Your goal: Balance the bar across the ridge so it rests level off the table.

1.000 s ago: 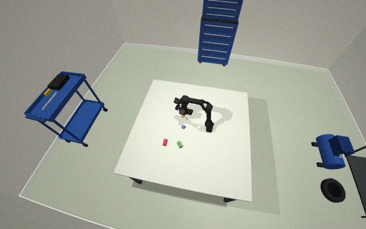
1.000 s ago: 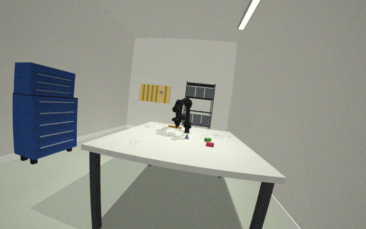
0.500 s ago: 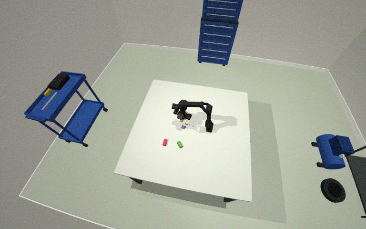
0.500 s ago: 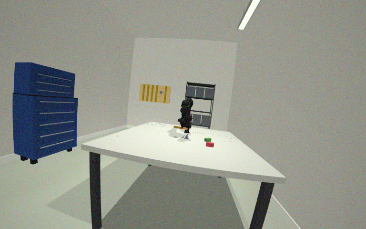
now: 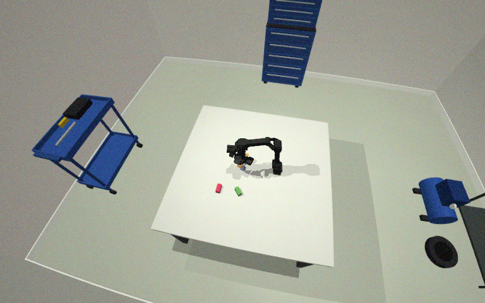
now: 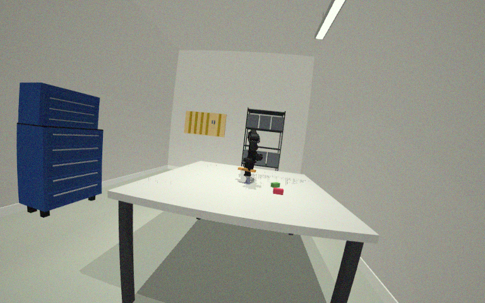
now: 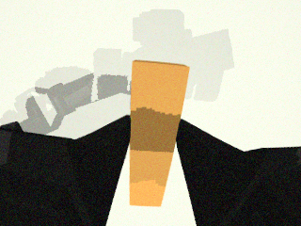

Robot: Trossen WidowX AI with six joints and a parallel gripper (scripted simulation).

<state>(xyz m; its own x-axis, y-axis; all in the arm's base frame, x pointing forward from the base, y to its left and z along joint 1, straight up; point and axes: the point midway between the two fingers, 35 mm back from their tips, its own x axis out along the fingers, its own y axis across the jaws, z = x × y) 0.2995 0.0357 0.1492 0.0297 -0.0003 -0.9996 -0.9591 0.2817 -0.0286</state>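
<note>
Orange bar (image 5: pixel 239 165) (image 6: pixel 252 170) (image 7: pixel 157 87), black end effector (image 5: pixel 240 161) (image 6: pixel 247 169) (image 7: pixel 153 122), white table (image 5: pixel 286 221) (image 6: pixel 228 203) (image 7: pixel 263 28), red and green blocks (image 5: pixel 218 188) (image 6: pixel 278 191).

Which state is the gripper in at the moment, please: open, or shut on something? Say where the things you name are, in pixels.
Shut on the orange bar (image 5: pixel 239 165) (image 6: pixel 240 168) (image 7: pixel 157 89): in the wrist view, the black fingers of the gripper (image 6: pixel 247 170) (image 7: pixel 153 122) meet its two sides.
</note>
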